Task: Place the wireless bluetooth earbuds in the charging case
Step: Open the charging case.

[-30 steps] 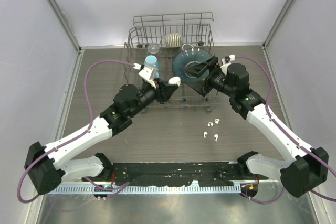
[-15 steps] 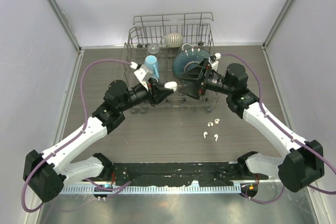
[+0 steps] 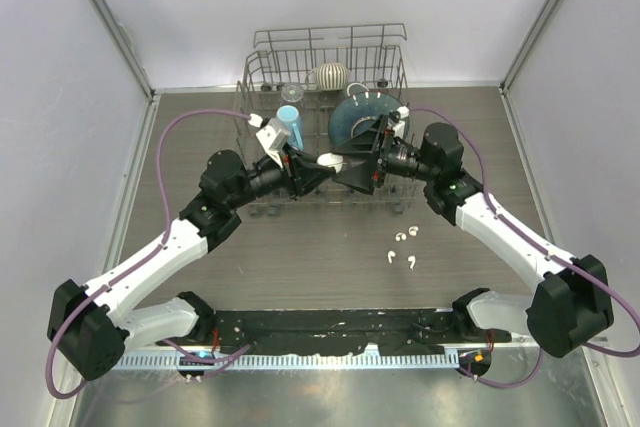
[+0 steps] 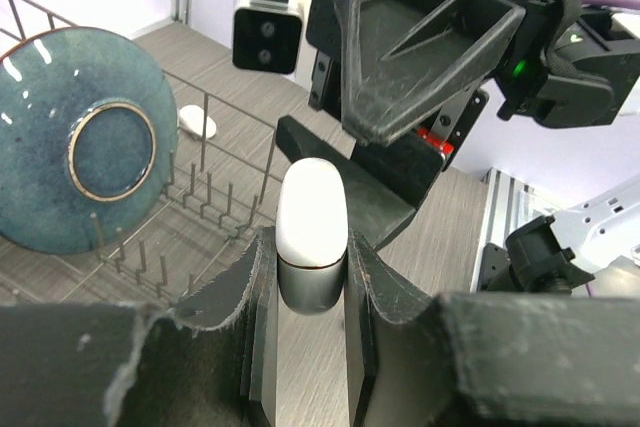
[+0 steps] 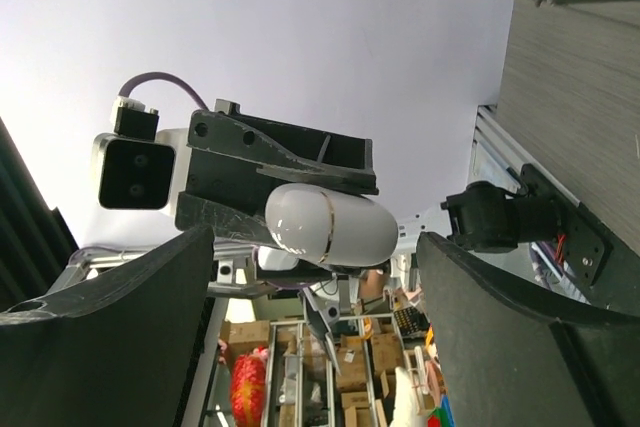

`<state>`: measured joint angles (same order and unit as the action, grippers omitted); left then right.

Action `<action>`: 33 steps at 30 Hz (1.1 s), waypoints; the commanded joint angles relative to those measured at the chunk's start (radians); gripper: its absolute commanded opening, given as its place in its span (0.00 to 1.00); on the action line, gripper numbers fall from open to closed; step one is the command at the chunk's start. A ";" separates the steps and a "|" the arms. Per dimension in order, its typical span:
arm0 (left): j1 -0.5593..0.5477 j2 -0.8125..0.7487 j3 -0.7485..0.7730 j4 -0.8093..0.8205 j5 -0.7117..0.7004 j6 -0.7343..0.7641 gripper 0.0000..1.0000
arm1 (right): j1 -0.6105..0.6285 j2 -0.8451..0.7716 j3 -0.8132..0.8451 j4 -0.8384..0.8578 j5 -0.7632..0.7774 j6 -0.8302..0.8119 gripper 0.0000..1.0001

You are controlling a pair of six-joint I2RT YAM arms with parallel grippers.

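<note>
My left gripper (image 3: 318, 164) is shut on a white charging case (image 3: 328, 160) with its lid closed, held above the front of the dish rack. In the left wrist view the case (image 4: 311, 212) stands up between my fingers (image 4: 250, 287). My right gripper (image 3: 356, 171) is open and faces the case from the right, close to it but not touching. It shows opposite the case in the left wrist view (image 4: 400, 117). In the right wrist view the case (image 5: 330, 225) lies between my spread fingers (image 5: 110, 327). Several tiny white earbuds (image 3: 400, 245) lie on the table in front of the rack's right corner.
A wire dish rack (image 3: 262, 77) at the back holds a blue plate (image 3: 350, 117), a light blue cup (image 3: 290, 119), a clear glass and a ribbed ball. A small white oval object (image 4: 197, 124) lies on the table beyond the rack wires.
My right gripper has swung left towards the case. My left gripper has held the case almost still, so the two now nearly meet above the rack's front.
</note>
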<state>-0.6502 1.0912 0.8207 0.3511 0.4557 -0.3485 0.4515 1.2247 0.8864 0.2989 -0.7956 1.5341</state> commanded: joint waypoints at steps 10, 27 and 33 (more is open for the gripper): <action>-0.005 -0.002 0.029 0.091 0.066 -0.035 0.00 | 0.021 0.025 -0.072 0.204 0.030 0.208 0.72; -0.005 0.012 0.014 0.124 0.025 -0.040 0.00 | 0.035 0.032 -0.099 0.339 0.026 0.305 0.55; -0.005 0.007 0.006 0.135 0.000 -0.040 0.00 | 0.038 0.021 -0.112 0.339 0.025 0.302 0.63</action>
<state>-0.6529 1.1042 0.8207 0.4156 0.4797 -0.3885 0.4816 1.2697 0.7841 0.5762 -0.7616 1.8309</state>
